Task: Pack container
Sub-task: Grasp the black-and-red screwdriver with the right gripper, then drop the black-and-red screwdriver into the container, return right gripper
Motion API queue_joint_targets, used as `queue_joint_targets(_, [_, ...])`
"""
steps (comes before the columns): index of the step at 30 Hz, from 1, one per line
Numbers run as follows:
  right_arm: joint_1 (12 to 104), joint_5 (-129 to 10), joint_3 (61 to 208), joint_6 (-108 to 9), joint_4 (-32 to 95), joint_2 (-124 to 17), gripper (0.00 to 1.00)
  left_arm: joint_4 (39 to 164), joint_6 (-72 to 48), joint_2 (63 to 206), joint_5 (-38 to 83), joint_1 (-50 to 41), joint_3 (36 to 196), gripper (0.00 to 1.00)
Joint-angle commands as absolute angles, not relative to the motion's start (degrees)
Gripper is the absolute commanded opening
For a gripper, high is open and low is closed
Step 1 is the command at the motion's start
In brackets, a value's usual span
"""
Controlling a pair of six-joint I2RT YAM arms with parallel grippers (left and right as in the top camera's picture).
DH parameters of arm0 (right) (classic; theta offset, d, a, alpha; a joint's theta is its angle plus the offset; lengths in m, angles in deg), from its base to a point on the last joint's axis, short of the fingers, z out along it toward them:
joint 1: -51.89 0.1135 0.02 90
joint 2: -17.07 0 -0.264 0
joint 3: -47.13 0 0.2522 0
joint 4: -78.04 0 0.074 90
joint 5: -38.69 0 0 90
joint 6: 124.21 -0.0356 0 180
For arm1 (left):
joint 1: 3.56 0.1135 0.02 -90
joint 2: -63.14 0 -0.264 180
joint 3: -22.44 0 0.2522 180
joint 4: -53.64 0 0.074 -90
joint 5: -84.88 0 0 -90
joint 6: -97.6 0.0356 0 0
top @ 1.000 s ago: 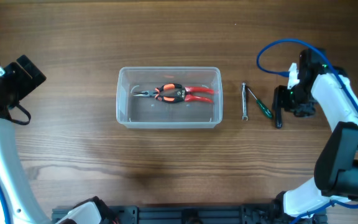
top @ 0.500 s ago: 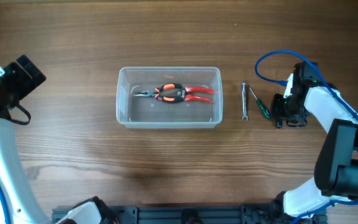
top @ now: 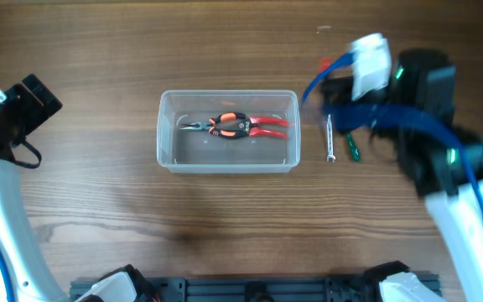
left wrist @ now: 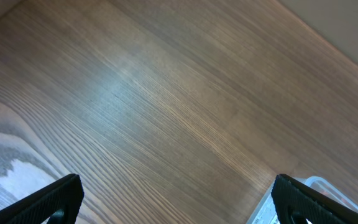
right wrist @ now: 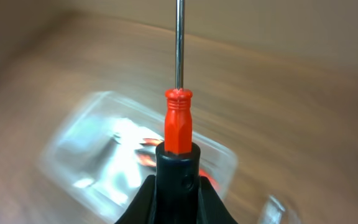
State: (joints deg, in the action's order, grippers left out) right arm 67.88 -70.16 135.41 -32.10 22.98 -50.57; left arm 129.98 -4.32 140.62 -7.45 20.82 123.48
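The clear plastic container (top: pixel 228 95) sits mid-table with red-handled pliers (top: pixel 237 126) inside. My right gripper (right wrist: pixel 178 180) is shut on a screwdriver (right wrist: pixel 178 124) with a black and red handle, its shaft pointing away from the camera. It holds the tool in the air, with the blurred container (right wrist: pixel 73 155) and pliers (right wrist: pixel 145 152) below. In the overhead view the raised right arm (top: pixel 367 92) is blurred and hides most of the tool. My left gripper (left wrist: pixel 176 199) is open and empty over bare wood, far left of the container (left wrist: pixel 319 183).
A small metal wrench (top: pixel 329 138) and a green-handled screwdriver (top: pixel 352 147) lie on the wooden table just right of the container. A blue cable (top: pixel 392 113) loops along the right arm. The left arm (top: pixel 7 126) stands at the far left edge.
The right gripper has lifted the black-handled screwdriver off the table and swung up and left, towards the container. The left arm has not moved.
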Motion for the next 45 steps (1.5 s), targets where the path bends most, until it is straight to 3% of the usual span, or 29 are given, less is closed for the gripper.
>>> queue_joint_targets(1, [82.88, -71.32, 134.62, -19.64, 23.35, -51.0, 0.04, 129.83, -4.87, 140.79, -7.8, 21.11, 123.59, 1.0])
queue_joint_targets(4, [90.24, -71.23, 133.16, -11.07, 24.22, -59.68, 0.04, 129.83, -4.87, 140.79, -7.8, 21.11, 123.59, 1.0])
queue_joint_targets(10, [91.27, -61.57, 133.16, -4.62, 33.25, -84.23, 0.04, 129.83, -4.87, 140.79, -7.8, 21.11, 123.59, 1.0])
queue_joint_targets(18, [91.31, -61.59, 133.16, -2.7, 41.16, -94.24, 0.04, 129.83, -4.87, 140.79, -7.8, 21.11, 123.59, 1.0])
queue_joint_targets(19, [91.31, -61.5, 133.16, -2.7, 41.93, -94.24, 0.07, 129.83, -4.87, 140.79, -7.8, 21.11, 123.59, 1.0])
queue_joint_targets(20, [91.34, -60.45, 133.16, -2.83, 42.47, -94.24, 0.2, 129.83, -4.87, 140.79, -7.8, 21.11, 123.59, 1.0])
queue_joint_targets(21, [91.6, -60.06, 133.2, -3.01, 42.3, -94.24, 0.46, 129.83, -4.87, 140.79, -7.8, 21.11, 123.59, 1.0])
queue_joint_targets(25, [91.69, -59.82, 134.36, -12.34, 42.19, -91.02, 0.51, 129.83, -4.87, 140.79, -7.8, 21.11, 123.59, 1.0])
queue_joint_targets(28, [91.42, -47.91, 135.19, -17.45, 41.69, -80.36, 0.57, 129.83, -4.87, 140.77, -7.8, 21.11, 123.59, 1.0])
queue_joint_targets(29, [90.64, -38.09, 135.19, -20.23, 41.73, -73.65, 0.73, 129.83, -4.87, 140.79, -7.8, 21.11, 123.59, 1.0])
queue_joint_targets(30, [88.71, -30.09, 135.19, -23.29, 41.51, -67.11, 0.8, 129.83, -4.87, 140.79, -7.8, 21.11, 123.59, 1.0])
queue_joint_targets(32, [84.12, -28.04, 135.19, -26.59, 39.81, -60.14, 0.81, 129.83, -4.87, 140.79, -7.8, 21.11, 123.59, 1.0])
queue_joint_targets(34, [73.28, -30.4, 135.17, -36.71, 32.07, -53.61, 0.79, 129.83, -4.87, 140.79, -7.8, 21.11, 123.59, 1.0])
queue_joint_targets(39, [53.24, -51.58, 130.21, -45.3, 16.99, -57.52, 0.72, 129.83, -4.87, 140.79, -7.8, 21.11, 123.59, 1.0])
queue_joint_targets(42, [51.03, -51.49, 124.68, -43.81, 18.17, -67.9, 0.71, 129.83, -4.87, 140.77, -7.8, 21.11, 123.59, 1.0])
queue_joint_targets(45, [51.05, -50.66, 124.07, -38.57, 19.52, -79.68, 0.62, 129.83, -4.87, 140.79, -7.8, 21.11, 123.59, 1.0])
